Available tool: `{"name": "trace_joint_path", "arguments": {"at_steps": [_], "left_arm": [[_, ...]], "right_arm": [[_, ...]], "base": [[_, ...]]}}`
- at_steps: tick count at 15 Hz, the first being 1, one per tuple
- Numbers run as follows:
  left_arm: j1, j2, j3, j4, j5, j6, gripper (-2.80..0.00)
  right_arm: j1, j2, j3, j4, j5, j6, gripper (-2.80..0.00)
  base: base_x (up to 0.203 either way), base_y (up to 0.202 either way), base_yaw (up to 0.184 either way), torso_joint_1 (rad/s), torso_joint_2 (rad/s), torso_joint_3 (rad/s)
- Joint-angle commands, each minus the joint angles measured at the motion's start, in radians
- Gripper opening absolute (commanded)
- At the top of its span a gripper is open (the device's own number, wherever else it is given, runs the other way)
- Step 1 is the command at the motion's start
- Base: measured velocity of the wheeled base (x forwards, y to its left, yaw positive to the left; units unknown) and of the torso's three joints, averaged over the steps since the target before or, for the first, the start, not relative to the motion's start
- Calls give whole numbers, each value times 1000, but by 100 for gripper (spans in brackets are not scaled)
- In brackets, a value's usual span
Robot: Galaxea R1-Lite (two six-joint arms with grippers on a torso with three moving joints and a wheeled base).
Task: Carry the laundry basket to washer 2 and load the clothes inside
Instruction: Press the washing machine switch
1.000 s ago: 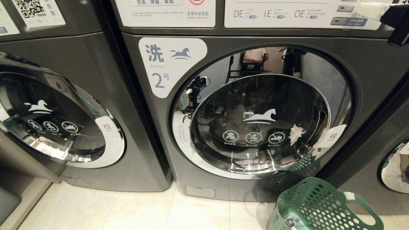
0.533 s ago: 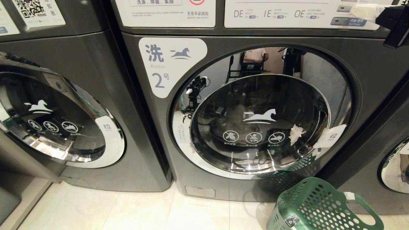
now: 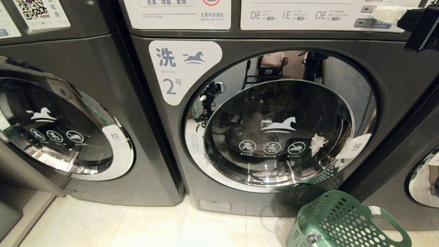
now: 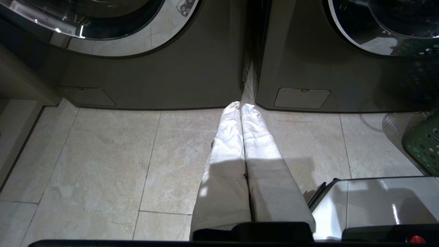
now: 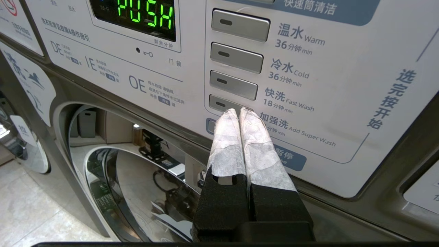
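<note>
— While the right gripper [image 5: 239, 111] sits up at the control panel [image 5: 308, 85] of washer 2 [image 3: 178, 72], how do its jaws stand?

— Pressed together, holding nothing. The white-wrapped fingertips [image 5: 228, 118] rest at the lowest of four grey buttons [image 5: 223, 103], the one beside the "Add Super Wash" wording; whether they press it or only meet it I cannot tell. The green display [image 5: 145, 15] above reads "PUSH". In the head view the same gripper [image 3: 387, 14] shows at the top right corner, against the panel.

— And the left gripper [image 4: 240, 105]?

— Low down, pointing at the tiled floor [image 4: 103, 154] before the seam between the two grey washers. Its jaws are closed too, empty, the wrapped fingers [image 4: 229, 144] side by side.

— Where is the laundry basket [image 3: 343, 219]?

— On the floor at the lower right front of washer 2, just beside its base, tilted, one loop handle [image 3: 394, 223] toward the right. No clothes can be seen in the visible part.

— The door?

— The round chrome-rimmed door [image 3: 277, 133] with the white horse logo lies shut in its frame. The neighbouring washer [image 3: 68, 130] stands to the left.
</note>
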Motion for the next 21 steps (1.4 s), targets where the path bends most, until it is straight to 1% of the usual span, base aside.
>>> {"name": "trace_joint_path", "arguments": {"at_steps": [1,8,11,16,18,19,21], "left_arm": [[0,-2,0,2,0,1,-280],[1,-2,0,2,0,1,-280],[1,-2,0,2,0,1,-280],[1,-2,0,2,0,1,-280],[1,-2,0,2,0,1,-280],[-1,-2,0,2,0,1,-280],[0,-2,0,2,0,1,-280]], "right_arm": [[0,11,-7,-3,-1,0,-280],[2,13,-20,-1,-16,13,-280],[2,13,-17,-1,-56,10,-280],[2,-9,-3,1,-65,10,-280],[2,-24,9,5,-92,15,-280],[4,-30,24,5,-93,14,-280],[41,-46,47,6,-92,16,-280]], "base": [[0,0,0,0,0,0],[0,0,0,0,0,0],[0,0,0,0,0,0],[0,0,0,0,0,0],[0,0,0,0,0,0],[0,0,0,0,0,0],[0,0,0,0,0,0]]}}
